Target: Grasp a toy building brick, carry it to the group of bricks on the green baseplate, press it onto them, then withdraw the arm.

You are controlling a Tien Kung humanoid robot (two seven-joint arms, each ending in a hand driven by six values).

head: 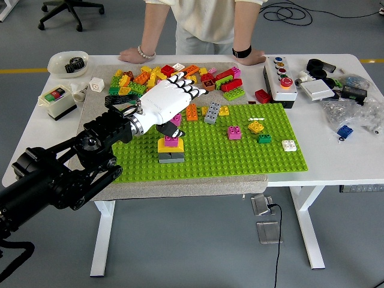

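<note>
A small stack of bricks (pixel 171 150), grey at the bottom, yellow in the middle and pink on top, stands on the left part of the green baseplate (pixel 240 157). My left hand (pixel 174 99), white with black fingertips, hovers just above and behind the stack with its fingers spread and nothing in them. The loose brick pile (pixel 174 78) lies beyond the baseplate on the grey mat. My right arm is out of view.
Other single bricks sit on the baseplate: grey (pixel 212 113), pink (pixel 234 132), yellow, green (pixel 258 129), white (pixel 289 145). A person stands at the far edge with both hands (pixel 129 56) resting on the table. A button box (pixel 281 76) and clutter lie right; a switch box (pixel 57 101) left.
</note>
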